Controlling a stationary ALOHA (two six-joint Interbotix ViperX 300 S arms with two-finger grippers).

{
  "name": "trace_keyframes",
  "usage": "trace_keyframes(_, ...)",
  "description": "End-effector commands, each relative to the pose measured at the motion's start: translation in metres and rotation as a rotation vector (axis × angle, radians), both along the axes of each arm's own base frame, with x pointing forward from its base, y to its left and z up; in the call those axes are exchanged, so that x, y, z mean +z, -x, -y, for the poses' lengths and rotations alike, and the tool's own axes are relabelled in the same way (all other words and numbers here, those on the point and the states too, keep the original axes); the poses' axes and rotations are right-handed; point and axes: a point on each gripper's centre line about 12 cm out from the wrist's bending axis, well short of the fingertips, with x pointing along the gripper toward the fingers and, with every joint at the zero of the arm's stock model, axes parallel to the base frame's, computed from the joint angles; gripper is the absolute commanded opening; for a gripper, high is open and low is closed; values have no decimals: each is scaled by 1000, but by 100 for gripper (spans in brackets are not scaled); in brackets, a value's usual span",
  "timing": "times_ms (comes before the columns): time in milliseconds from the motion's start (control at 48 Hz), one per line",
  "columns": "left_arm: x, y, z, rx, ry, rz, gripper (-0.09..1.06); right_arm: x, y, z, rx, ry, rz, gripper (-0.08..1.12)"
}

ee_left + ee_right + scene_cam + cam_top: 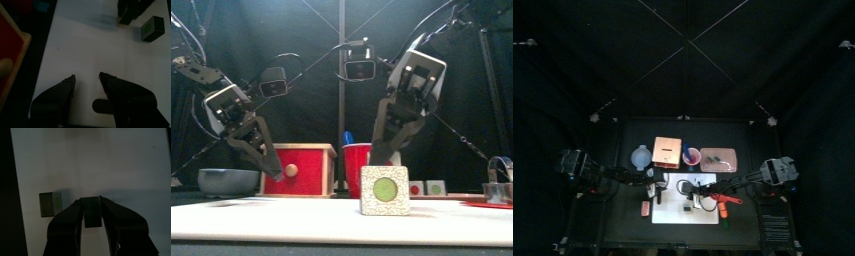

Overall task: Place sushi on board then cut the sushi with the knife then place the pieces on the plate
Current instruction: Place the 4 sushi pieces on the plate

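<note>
Right gripper (92, 199) pinches a dark block (92, 218) – by a sushi piece (51, 204) (on the board (100, 158)) – left gripper (87, 76) is wide open.

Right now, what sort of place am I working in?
Probably a robot test booth set up as a toy kitchen: black curtains around a small table, a white board with toy sushi, and a wooden box.

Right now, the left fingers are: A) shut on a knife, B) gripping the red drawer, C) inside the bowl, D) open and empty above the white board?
D: the left fingers stand apart, with white board and a dark rounded object showing between them.
</note>
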Motion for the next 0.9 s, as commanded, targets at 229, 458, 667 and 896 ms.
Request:
trace_keyframes(229,5,-4,1,-2,-1,20,81,40,69,89,-293,4,43,60)
trace_keyframes(458,4,-3,1,-3,-2,18,81,20,118,141,-511,3,-40,60)
trace_keyframes(667,5,-4,0,1,0,20,81,4,145,163,-618,3,-92,60)
trace_keyframes(896,5,-5,-1,6,0,23,81,-7,156,169,-638,14,-111,60)
